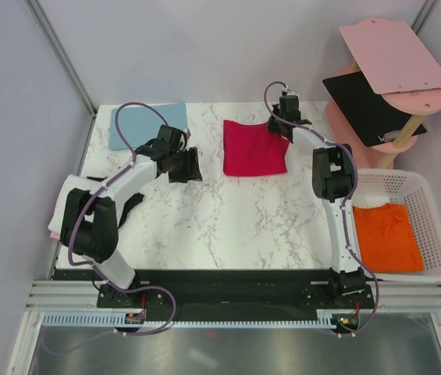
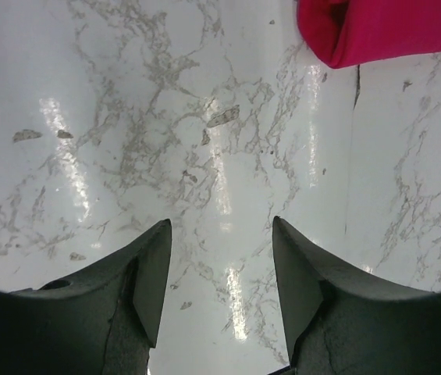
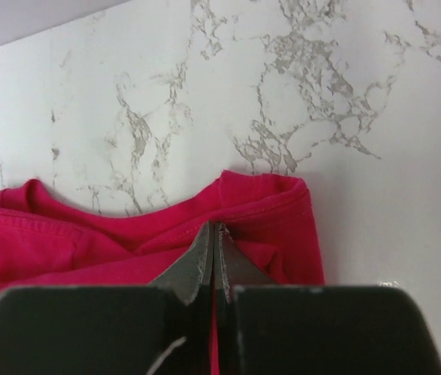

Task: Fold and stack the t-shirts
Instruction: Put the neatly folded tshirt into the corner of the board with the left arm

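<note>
Right gripper (image 3: pixel 215 231): jaws pressed together, pinching the hem of the crimson t-shirt (image 3: pixel 87 244) at its far right corner; red cloth shows between the fingers. Bare marble table (image 3: pixel 345 94) lies beyond the hem.

Top view: crimson t-shirt (image 1: pixel 253 148) lies folded flat at 12 o'clock of the table centre, with the right gripper (image 1: pixel 279 125) on its 1 o'clock corner. Left gripper (image 1: pixel 185 164) sits at 9 o'clock of the shirt, just beside it and not touching. In the left wrist view the left gripper (image 2: pixel 220 228) has its jaws apart over bare marble, holding nothing, and a shirt corner (image 2: pixel 384 27) shows at 1 o'clock.

Around:
- Light-blue board (image 1: pixel 138 125), flat at 10 o'clock, behind the left gripper.
- White t-shirt (image 1: pixel 65 201), bunched at the 9 o'clock table edge, partly under the left arm; pale pink t-shirt (image 1: pixel 53 229) peeks out below it.
- White basket (image 1: pixel 432 205) at 4 o'clock, off the table's right side, with the orange t-shirt (image 1: pixel 388 236) inside and the right arm's forearm along its left wall.
- Pink panel (image 1: pixel 396 53) and black panel (image 1: pixel 360 105) on a pink stand at 2 o'clock.
</note>
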`<state>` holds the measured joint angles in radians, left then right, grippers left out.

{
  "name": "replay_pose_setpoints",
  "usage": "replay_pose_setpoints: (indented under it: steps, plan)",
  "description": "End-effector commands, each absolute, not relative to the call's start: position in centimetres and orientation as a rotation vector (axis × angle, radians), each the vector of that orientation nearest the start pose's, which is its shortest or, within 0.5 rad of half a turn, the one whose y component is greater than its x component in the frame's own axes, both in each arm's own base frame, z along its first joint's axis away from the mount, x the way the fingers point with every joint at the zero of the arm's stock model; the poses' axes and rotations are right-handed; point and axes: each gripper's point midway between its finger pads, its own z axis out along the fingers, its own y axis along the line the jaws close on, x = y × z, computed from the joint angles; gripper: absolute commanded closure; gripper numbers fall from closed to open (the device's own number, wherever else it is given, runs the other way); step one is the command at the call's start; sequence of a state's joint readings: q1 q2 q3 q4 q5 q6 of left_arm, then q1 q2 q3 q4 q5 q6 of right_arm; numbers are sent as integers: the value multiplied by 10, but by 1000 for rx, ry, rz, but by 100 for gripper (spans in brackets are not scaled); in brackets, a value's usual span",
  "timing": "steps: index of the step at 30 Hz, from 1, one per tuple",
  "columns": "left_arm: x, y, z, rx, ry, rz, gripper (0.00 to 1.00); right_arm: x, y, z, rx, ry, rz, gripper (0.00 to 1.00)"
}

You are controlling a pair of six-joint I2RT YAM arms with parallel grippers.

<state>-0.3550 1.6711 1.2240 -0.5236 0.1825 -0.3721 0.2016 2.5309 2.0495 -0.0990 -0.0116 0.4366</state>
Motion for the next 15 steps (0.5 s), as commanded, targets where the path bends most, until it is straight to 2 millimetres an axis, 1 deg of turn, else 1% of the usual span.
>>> replay_pose_setpoints:
  steps: [1, 2, 3, 4, 5, 6, 7, 8, 9, 10, 11, 12, 13, 14, 15]
  plan:
    - [353, -136, 121, 27, 2559, -207, 39, 651, 159, 83, 205, 2039, 451, 97]
    - [349, -128, 121, 9, 2572, -152, 39, 647, 158, 95, 214, 2012, 469, 96]
    - [347, -121, 122, -16, 2581, -107, 39, 644, 158, 136, 206, 1937, 487, 94]
    - [336, -106, 118, -40, 2619, -9, 39, 632, 157, 131, 210, 1957, 492, 93]
    - [332, -100, 117, -60, 2634, 35, 39, 626, 160, 142, 200, 1945, 523, 88]
    - [326, -89, 113, -74, 2655, 111, 39, 613, 160, 156, 194, 1938, 540, 85]
    - [314, -79, 108, -78, 2700, 180, 39, 606, 163, 162, 190, 1938, 564, 82]
    - [307, -71, 105, -90, 2720, 236, 39, 596, 168, 165, 177, 1951, 605, 81]
    - [303, -59, 100, -98, 2727, 343, 39, 583, 168, 170, 173, 1960, 622, 80]
    - [295, -49, 98, -100, 2752, 413, 39, 575, 169, 172, 169, 1966, 642, 79]
    - [291, -42, 94, -99, 2758, 467, 39, 565, 172, 185, 162, 1952, 675, 79]
    - [289, -33, 89, -101, 2767, 530, 39, 552, 171, 172, 170, 1987, 687, 78]
    - [286, -29, 86, -100, 2778, 559, 39, 547, 172, 175, 169, 1980, 702, 79]
    - [283, -23, 80, -99, 2791, 597, 39, 534, 174, 176, 166, 1989, 735, 78]
    - [282, -19, 74, -109, 2806, 622, 39, 528, 176, 177, 163, 1991, 749, 79]
